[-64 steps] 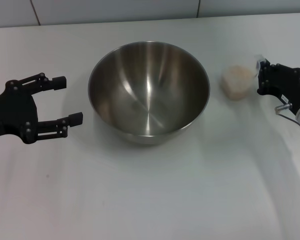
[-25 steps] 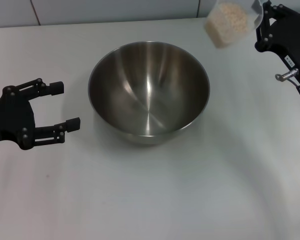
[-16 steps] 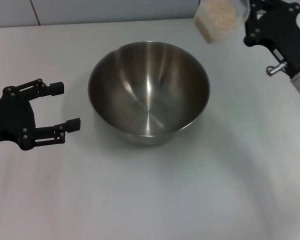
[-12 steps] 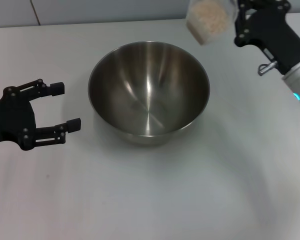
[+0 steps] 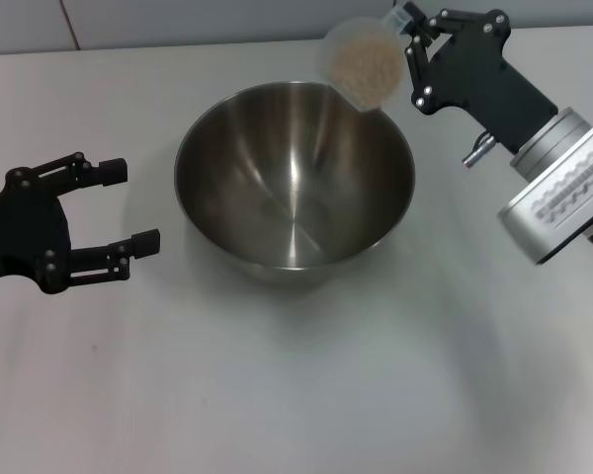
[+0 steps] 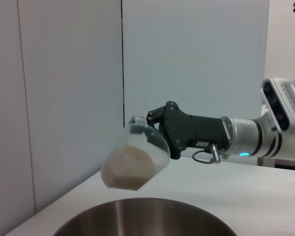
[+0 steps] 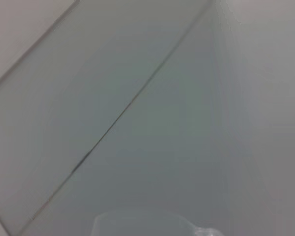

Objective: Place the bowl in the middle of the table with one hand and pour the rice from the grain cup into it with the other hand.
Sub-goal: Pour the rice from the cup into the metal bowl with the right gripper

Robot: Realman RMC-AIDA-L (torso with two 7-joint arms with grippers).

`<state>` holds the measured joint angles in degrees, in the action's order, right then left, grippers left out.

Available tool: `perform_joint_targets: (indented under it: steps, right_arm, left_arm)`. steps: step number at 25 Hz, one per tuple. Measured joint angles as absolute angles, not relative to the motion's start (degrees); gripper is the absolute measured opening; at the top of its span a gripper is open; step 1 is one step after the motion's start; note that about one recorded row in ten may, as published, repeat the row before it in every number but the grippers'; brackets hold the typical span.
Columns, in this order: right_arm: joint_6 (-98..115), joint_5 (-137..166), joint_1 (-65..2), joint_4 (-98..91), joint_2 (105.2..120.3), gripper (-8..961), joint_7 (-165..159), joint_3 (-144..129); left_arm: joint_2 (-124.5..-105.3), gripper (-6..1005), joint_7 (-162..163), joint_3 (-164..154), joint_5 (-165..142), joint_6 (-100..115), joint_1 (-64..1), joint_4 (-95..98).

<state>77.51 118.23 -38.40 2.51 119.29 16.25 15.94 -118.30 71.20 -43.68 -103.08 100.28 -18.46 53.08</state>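
Head view: high, looking down on the tabletop [image 5: 296, 395]. Left wrist: low, level, sharing the bowl [image 5: 295, 178] and grain cup [image 6: 133, 161]. Right wrist: facing wall.

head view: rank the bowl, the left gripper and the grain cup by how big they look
1. bowl, clearly largest
2. left gripper, open beside it
3. grain cup, smallest; the right gripper holds it raised nearer the camera, so it may be smaller still

1. Even, bright light from overhead; the white table [image 5: 296, 395] looks a little washed out.
2. The bowl [image 5: 295, 178] shows a soft vertical streak of glare inside and casts a faint shadow on its near side.
3. The right arm [image 5: 558, 188] is slightly smeared by blur.
4. The right wrist view is hazy and out of focus.
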Motion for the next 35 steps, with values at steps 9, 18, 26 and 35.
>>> perform_joint_targets:
  steps: [9,18,26,35]
  right_arm:
    - [78.51,119.86,-37.06,4.94,119.37,4,38.96,15.74]
    - [76.73,125.73,-37.40,4.21,119.20,4,48.79,15.73]
    - [74.45,125.87,-37.63,4.74,119.26,4,65.44,15.73]
    - [74.44,125.46,-38.11,5.95,119.27,4,80.36,16.60]
  left_arm:
    - [-118.30,859,71.07,-43.69,-102.83,100.29,-18.39,53.08]
    - [-118.35,859,70.89,-43.74,-102.49,100.28,-18.37,53.06]
    - [-118.39,859,70.85,-44.01,-102.12,100.28,-18.43,52.99]
    - [-118.39,859,70.83,-43.71,-102.12,100.28,-18.57,53.00]
